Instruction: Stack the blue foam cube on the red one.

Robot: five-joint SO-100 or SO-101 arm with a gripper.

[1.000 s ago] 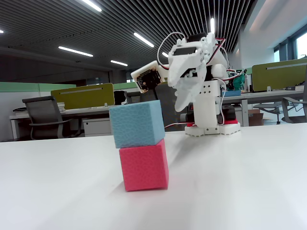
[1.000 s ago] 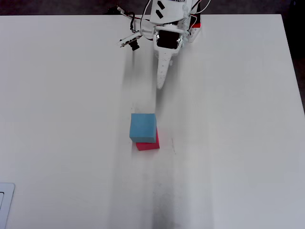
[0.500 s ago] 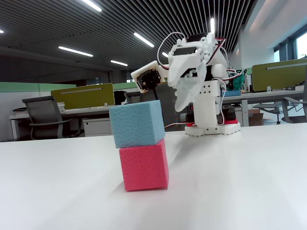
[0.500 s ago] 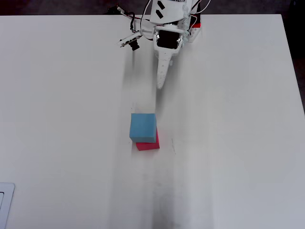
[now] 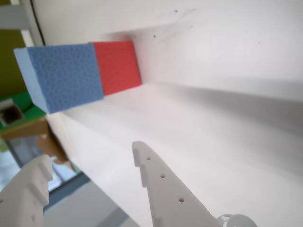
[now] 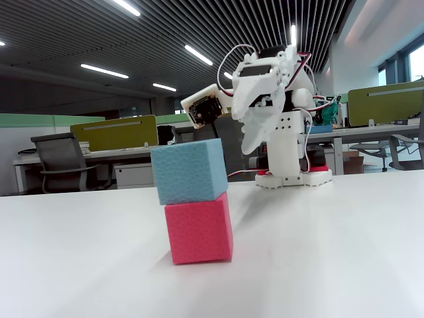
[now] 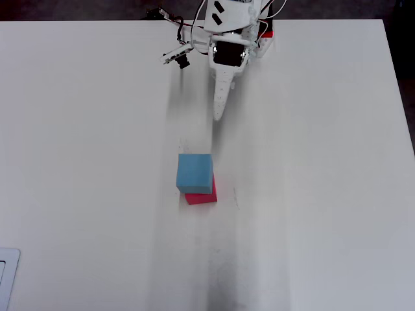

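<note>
1. The blue foam cube (image 6: pixel 189 169) sits on top of the red one (image 6: pixel 199 228), and I see the pair well apart from my end effector (image 5: pixel 92 163), out ahead of its tips in the wrist view.
2. In the overhead view the blue foam cube (image 7: pixel 194 172) covers most of the red one (image 7: pixel 202 197), leaving only a strip of red showing on the side away from the end effector (image 7: pixel 218 115).
3. The blue block is set slightly off the red one in the fixed view, overhanging toward the left of that picture.
4. My end effector is released: in the wrist view its two white fingers (image 5: pixel 163 184) stand spread with a clear gap between them.
5. It holds nothing and touches nothing; neither cube lies between the fingers.
6. In the fixed view the end effector (image 6: pixel 250 142) hangs above the surface (image 6: pixel 331 252), tips pointing down, close to the arm's base.
7. The red one rests directly on the white surface (image 7: pixel 311 162).
</note>
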